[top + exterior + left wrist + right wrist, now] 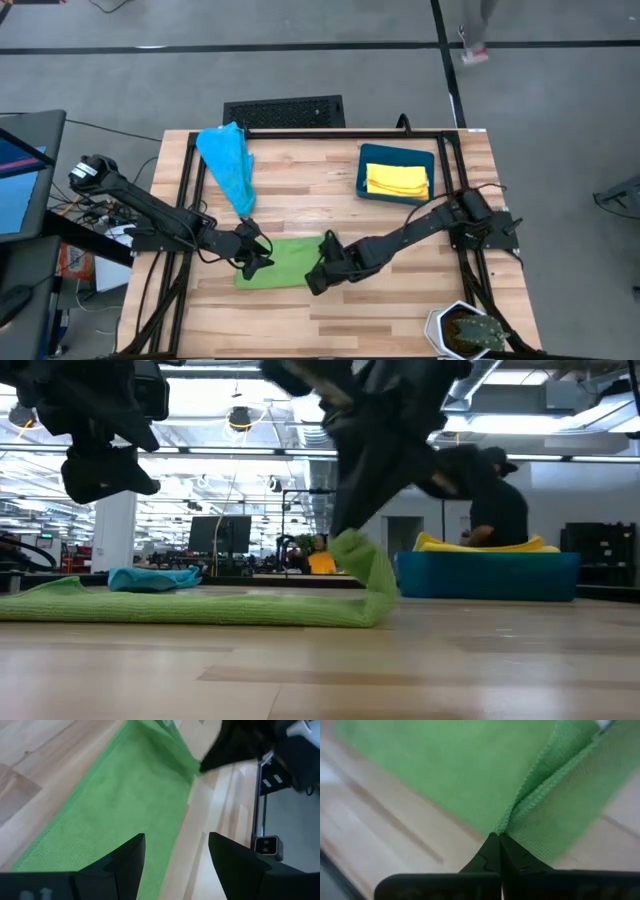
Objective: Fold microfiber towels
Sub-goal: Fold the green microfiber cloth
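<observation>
My right fingers [496,840] are pressed together, pinching the right-hand end of the flat green microfiber towel [283,263], lifted just off the wooden bench [330,180]. The towel lies near the middle of the bench, about mid-width. My left fingers [175,852] are spread, hovering over the towel's left end and holding nothing.

For a clean fold, I judge: carry the pinched end low and straight over toward the left end, keep both layers in the pinch, and use the left to pin the far end so it doesn't drag.

The crumpled light blue microfiber towel [228,160] sits near the back-left corner. Folded yellow microfiber towels [397,180] sit in the dark teal rectangular bin [364,170] back-right.
</observation>
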`<state>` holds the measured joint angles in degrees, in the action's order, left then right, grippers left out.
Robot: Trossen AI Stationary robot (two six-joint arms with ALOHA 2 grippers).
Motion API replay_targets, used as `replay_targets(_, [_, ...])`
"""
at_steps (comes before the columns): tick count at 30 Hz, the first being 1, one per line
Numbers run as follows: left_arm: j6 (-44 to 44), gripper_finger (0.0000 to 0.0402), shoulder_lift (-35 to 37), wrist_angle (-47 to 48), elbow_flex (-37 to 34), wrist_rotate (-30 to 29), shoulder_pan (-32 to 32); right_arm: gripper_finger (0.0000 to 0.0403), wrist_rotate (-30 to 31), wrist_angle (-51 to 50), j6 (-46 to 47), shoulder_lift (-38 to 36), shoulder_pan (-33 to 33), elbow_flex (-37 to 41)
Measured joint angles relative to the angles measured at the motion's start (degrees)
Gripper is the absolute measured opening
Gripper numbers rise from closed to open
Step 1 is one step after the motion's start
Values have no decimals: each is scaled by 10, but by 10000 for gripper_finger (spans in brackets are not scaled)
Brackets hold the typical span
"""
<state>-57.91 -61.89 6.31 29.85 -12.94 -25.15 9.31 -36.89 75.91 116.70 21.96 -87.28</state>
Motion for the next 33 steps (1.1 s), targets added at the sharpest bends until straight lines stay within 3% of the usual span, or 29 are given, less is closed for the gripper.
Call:
replay_targets(10, [-14, 212, 0, 4, 0, -8, 0, 13, -18, 35, -57, 85, -8, -82])
replay_targets(16, [-15, 212, 0, 3, 0, -15, 0, 35, -7, 31, -70, 93, -10, -90])
replay_targets(20, [-15, 212, 0, 2, 0, -24, 0, 68, 9, 20, -79, 92, -14, -89])
replay_targets(27, [-17, 212, 0, -2, 0, -37, 0, 159, -24, 42, -106, 85, -23, -90])
replay_targets(33, [-17, 212, 0, -23, 0, -39, 0, 211, 101, -14, -82, 29, 7, -92])
